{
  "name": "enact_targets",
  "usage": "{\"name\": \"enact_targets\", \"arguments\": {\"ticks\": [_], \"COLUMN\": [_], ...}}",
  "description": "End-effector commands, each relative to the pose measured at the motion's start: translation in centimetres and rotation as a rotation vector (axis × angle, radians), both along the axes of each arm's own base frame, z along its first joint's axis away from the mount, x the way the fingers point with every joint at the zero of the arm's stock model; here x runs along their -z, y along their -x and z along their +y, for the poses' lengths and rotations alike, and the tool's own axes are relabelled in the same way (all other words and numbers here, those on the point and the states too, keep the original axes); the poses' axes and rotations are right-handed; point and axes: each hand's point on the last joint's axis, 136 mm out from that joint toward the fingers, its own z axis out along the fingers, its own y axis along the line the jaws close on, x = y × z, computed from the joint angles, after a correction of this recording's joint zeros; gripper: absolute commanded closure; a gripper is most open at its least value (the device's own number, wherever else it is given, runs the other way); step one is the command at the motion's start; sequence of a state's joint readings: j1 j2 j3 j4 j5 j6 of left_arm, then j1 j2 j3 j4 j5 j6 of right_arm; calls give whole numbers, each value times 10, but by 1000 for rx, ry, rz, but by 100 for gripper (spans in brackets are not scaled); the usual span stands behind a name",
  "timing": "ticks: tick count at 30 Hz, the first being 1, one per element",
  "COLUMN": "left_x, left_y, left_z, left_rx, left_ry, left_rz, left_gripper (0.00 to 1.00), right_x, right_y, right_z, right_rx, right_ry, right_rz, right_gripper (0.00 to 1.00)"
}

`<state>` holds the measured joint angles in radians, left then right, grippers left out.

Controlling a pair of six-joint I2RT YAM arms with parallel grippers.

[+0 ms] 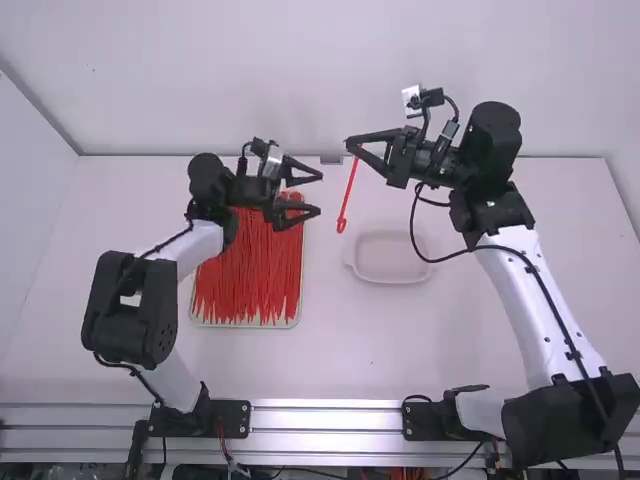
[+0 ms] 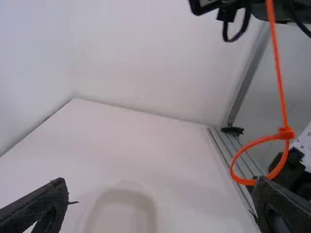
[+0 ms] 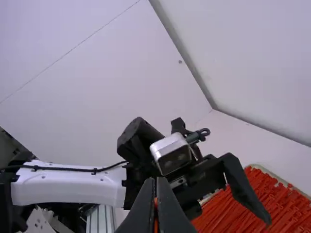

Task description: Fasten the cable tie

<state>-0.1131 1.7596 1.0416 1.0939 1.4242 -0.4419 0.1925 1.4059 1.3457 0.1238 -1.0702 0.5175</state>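
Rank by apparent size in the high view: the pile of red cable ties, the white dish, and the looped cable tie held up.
Largest: the pile of red cable ties.
Then: the white dish.
Smallest: the looped cable tie. It is held raised, nearer the camera, yet still looks smallest.

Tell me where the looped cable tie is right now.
In the high view, the looped cable tie hangs from the shut right gripper, just right of the open left gripper and close to the white dish's left rim.
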Motion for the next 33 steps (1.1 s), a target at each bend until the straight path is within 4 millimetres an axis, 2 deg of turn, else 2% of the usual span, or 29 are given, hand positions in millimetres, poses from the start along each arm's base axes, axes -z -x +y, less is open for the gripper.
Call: {"name": "enact_targets", "arguments": {"ticks": [1, 4, 10, 12, 20, 23, 25, 28, 32, 33], "left_x": [-6, -8, -16, -18, -18, -11, -8, 4, 38, 38], "left_y": [14, 19, 18, 18, 18, 7, 1, -24, -53, -53], "left_z": [-1, -1, -1, -1, 1, 13, 18, 32, 50, 50], "left_rx": [79, 102, 82, 81, 79, 39, 17, -107, -278, -278], "left_ry": [-16, -20, -8, -6, -7, -12, -13, -2, -39, -39], "left_rz": [-86, -116, -65, -52, -47, -33, -18, 96, 230, 230], "left_gripper": [1, 1, 1, 1, 1, 1, 1, 1, 1, 1], "right_x": [-2, -2, 5, 12, 50, 72, 80, 98, 129, 129], "right_y": [2, 2, 2, 0, -27, -47, -52, -60, -69, -69], "right_z": [-1, -1, -1, -2, -18, -36, -42, -54, -71, -71], "right_rx": [-2, -3, 0, 12, 204, 357, 401, 483, 588, 588], "right_ry": [-4, -4, 24, 43, 174, 261, 288, 338, 403, 403], "right_rz": [-5, -5, -24, -19, 29, 60, 69, 94, 137, 137], "right_gripper": [100, 100, 100, 100, 100, 100, 100, 100, 100, 100]}}
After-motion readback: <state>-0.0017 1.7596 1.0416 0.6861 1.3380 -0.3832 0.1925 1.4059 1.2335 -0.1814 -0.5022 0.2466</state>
